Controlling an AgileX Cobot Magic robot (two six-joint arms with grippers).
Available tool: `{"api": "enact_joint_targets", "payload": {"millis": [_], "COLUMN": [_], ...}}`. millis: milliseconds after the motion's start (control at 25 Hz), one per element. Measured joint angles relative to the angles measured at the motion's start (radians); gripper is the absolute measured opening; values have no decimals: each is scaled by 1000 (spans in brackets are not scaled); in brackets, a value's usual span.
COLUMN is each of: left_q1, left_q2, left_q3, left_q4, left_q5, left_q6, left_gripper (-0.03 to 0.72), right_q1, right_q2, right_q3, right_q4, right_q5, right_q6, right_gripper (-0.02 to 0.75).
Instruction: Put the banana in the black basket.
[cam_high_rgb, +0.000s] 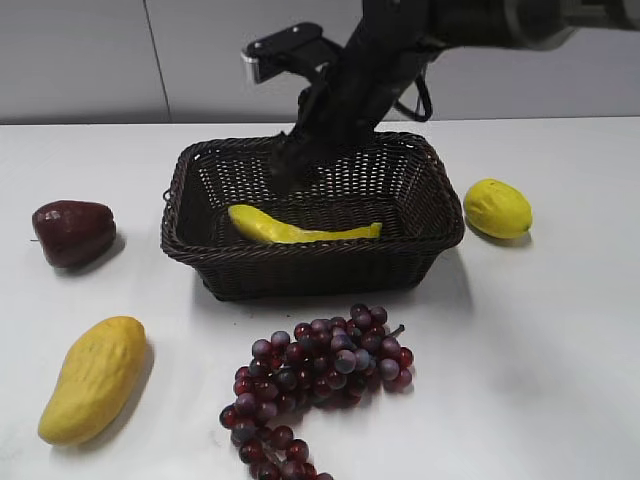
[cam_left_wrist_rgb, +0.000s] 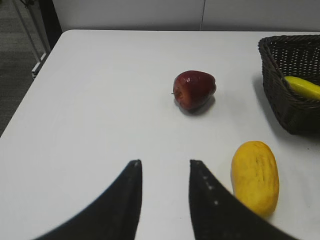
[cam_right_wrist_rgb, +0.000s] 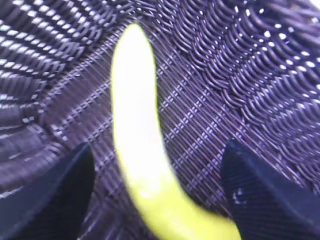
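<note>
The banana (cam_high_rgb: 300, 230) lies on the floor of the black basket (cam_high_rgb: 415, 250), along its front wall. It also shows in the right wrist view (cam_right_wrist_rgb: 140, 150) and its tip in the left wrist view (cam_left_wrist_rgb: 304, 87). My right gripper (cam_right_wrist_rgb: 157, 150) is open, its jaws wide on either side of the banana and not touching it; in the exterior view it hangs over the basket's back left part (cam_high_rgb: 290, 165). My left gripper (cam_left_wrist_rgb: 164, 167) is open and empty over bare table, left of the basket (cam_left_wrist_rgb: 290, 70).
A dark red fruit (cam_high_rgb: 73, 232) lies left of the basket, a yellow mango (cam_high_rgb: 93, 378) at the front left, a bunch of purple grapes (cam_high_rgb: 315, 375) in front, and a lemon (cam_high_rgb: 497, 208) to the right. The table's left edge (cam_left_wrist_rgb: 30, 85) shows in the left wrist view.
</note>
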Motion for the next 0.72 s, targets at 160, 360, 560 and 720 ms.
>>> {"api": "enact_joint_targets", "payload": {"millis": [160, 360, 560, 720], "left_q1": [0, 0, 0, 0], "left_q2": [0, 0, 0, 0], "left_q3": [0, 0, 0, 0], "left_q4": [0, 0, 0, 0], "left_q5": [0, 0, 0, 0], "left_q6": [0, 0, 0, 0], "left_gripper": [236, 236, 236, 236], "right_q1": [-11, -66, -207, -331], "right_q2": [-101, -192, -231, -235], "right_q3": [-32, -117, -139, -139], "right_q4": [-91, -166, -156, -184], "right_q5": [27, 192, 336, 456], "right_q6": [196, 325, 367, 377], "right_gripper": [594, 590, 590, 590]}}
